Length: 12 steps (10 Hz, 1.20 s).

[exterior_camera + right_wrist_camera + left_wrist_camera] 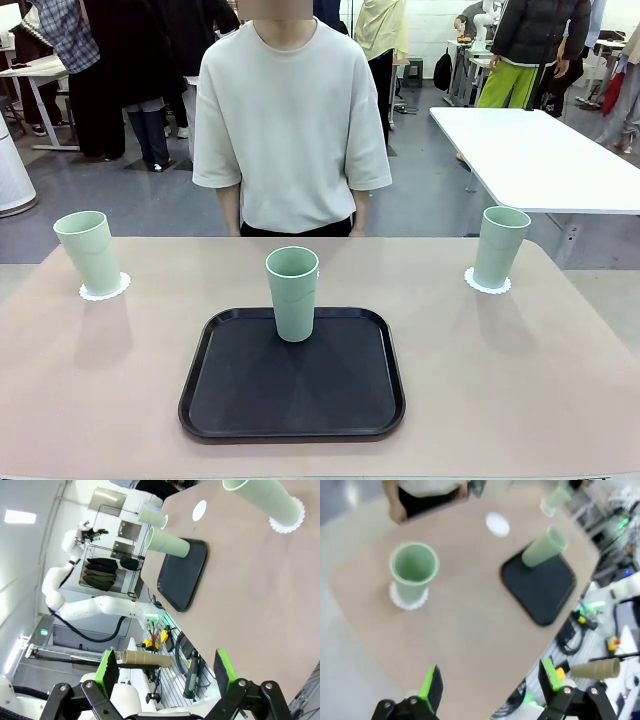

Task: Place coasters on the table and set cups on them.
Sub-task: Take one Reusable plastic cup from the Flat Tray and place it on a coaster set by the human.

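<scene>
front view: left cup [88, 250] and right cup [500, 245] stand on scalloped coasters [105, 292] near the tan worktop's [500, 390] side edges. third cup [292, 293] stands on the central black tray [195, 400]. wrist views add a bare coaster [497, 524] beyond the tray. left pincer [491, 677] and right pincer [165, 662] are released and empty, raised clear of the worktop.

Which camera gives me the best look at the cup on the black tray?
Front view: the cup is centred, sharp, whole. Left wrist view shows it blurred and far off; right wrist view, small and sideways.
</scene>
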Tool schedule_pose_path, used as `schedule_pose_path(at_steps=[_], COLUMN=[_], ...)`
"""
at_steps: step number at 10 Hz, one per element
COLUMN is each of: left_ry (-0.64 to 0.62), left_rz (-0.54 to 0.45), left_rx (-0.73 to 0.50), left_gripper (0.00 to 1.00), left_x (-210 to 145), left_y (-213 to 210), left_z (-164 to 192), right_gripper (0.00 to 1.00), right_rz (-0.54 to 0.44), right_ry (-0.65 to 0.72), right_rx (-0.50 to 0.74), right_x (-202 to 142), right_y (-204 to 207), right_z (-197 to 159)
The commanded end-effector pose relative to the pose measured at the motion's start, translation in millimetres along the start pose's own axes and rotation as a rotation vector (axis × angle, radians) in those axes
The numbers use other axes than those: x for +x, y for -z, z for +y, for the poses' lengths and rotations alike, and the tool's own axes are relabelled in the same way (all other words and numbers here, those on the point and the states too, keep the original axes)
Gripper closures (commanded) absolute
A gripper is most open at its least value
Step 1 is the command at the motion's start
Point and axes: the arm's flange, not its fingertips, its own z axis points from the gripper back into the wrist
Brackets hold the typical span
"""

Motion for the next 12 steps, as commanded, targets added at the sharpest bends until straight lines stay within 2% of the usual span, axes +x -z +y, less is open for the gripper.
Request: schedule_pose_path(at_steps=[1,3,5,6,7,9,11,12], left_ry=[0.044,0.039,0.093,0.145,0.230,0.318,0.409,0.443], left_rz=[0.097,0.171,0.161,0.190,0.247,0.354,0.468,0.489], left_rx=[0.097,0.148,0.205,0.215,0.213,0.273,0.370,0.382], left_gripper=[0.00,0.00,0.00,0.00,0.00,0.00,0.00,0.00], left_x=[30,74,96,103,105,106,92,87], left_y=[56,100,143,169,199,254,316,336], left_z=[-32,-60,-89,-102,-114,-126,-144,-149], right_gripper=[0.00,0.00,0.00,0.00,0.00,0.00,0.00,0.00], right_rz=[-0.012,-0.012,-0.012,-0.012,-0.012,-0.012,-0.012,-0.012], right_ry=[0.009,0.009,0.009,0.009,0.009,0.009,0.009,0.009], right_rx=[0.004,0.004,0.004,0.004,0.004,0.004,0.004,0.004], right_x=[-1,-1,-1,-1,-1,-1,-1,-1], right_y=[2,2,2,2,2,2,2,2], right_z=[2,2,2,2,2,2,2,2])
